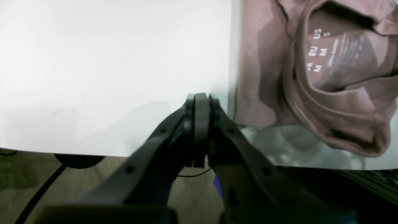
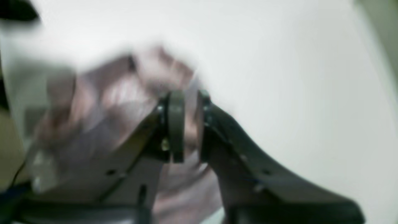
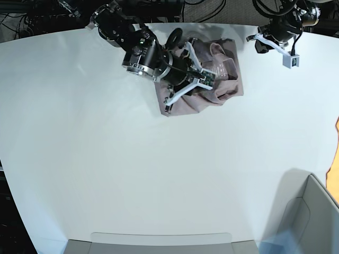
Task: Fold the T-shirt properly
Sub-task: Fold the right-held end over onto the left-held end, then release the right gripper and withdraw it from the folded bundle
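One mauve T-shirt [image 3: 212, 79] lies bunched on our table [image 3: 132, 174], under our right claw [image 2: 189, 124], which is closing above it. Our left claw [image 1: 201, 102], pressed together, hangs just beside its wrinkled collar.

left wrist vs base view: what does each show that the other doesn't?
Left wrist only: a close view of the size print inside the T-shirt's collar, and of the left hand with its jaws pressed together over bare table.
Base only: the right hand over the bunched T-shirt, and a grey bin at the table's near corner.
Both: T-shirt and white table.
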Robot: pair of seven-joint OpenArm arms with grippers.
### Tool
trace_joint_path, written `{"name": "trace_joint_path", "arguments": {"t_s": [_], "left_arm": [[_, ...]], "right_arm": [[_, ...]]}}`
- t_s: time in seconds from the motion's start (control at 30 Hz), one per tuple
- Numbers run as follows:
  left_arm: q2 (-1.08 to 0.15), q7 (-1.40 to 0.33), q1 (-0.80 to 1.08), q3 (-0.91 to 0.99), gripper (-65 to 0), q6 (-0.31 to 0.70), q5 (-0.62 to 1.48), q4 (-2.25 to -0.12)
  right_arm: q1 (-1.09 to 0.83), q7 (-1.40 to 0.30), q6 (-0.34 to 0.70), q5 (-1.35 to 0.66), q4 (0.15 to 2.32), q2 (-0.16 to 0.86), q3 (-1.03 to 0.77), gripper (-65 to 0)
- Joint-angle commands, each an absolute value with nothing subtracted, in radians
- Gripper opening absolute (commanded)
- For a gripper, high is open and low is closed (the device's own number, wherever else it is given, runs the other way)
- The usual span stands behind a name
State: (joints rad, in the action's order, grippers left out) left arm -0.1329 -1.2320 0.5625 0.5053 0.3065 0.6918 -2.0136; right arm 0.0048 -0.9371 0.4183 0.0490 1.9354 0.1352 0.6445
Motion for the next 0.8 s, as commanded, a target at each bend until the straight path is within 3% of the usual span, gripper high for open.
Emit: {"name": "trace_joint_path", "arguments": {"t_s": [0.0, 0.17, 0.4, 0.57, 0.77], "left_arm": [[-0.139, -1.227, 0.567, 0.512, -65.0, 0.309, 0.699, -2.028], [-0.137, -1.225, 0.565, 0.507, -65.0, 0.309, 0.702, -2.026], [-0.137, -1.224, 0.565, 0.512, -65.0, 0.308, 0.702, -2.026], [-0.137, -1.221, 0.565, 0.509, -65.0, 0.308, 0.702, -2.026], [-0.137, -1.221, 0.565, 0.512, -65.0, 0.308, 0.702, -2.026]], "right_arm": [[0.005, -0.923, 0.420, 0.035, 1.956, 0.130, 0.645, -63.1], [-0.025, -0.947, 0.420, 0.035, 1.905, 0.128, 0.664, -65.0], [0.099, -0.944, 0.420, 0.035, 1.652, 0.079, 0.943, -65.0], [0.128, -0.941, 0.420, 0.041, 1.655, -0.007, 0.944, -65.0], [0.191, -0.949, 0.415, 0.042, 1.693, -0.004, 0.943, -65.0]]}}
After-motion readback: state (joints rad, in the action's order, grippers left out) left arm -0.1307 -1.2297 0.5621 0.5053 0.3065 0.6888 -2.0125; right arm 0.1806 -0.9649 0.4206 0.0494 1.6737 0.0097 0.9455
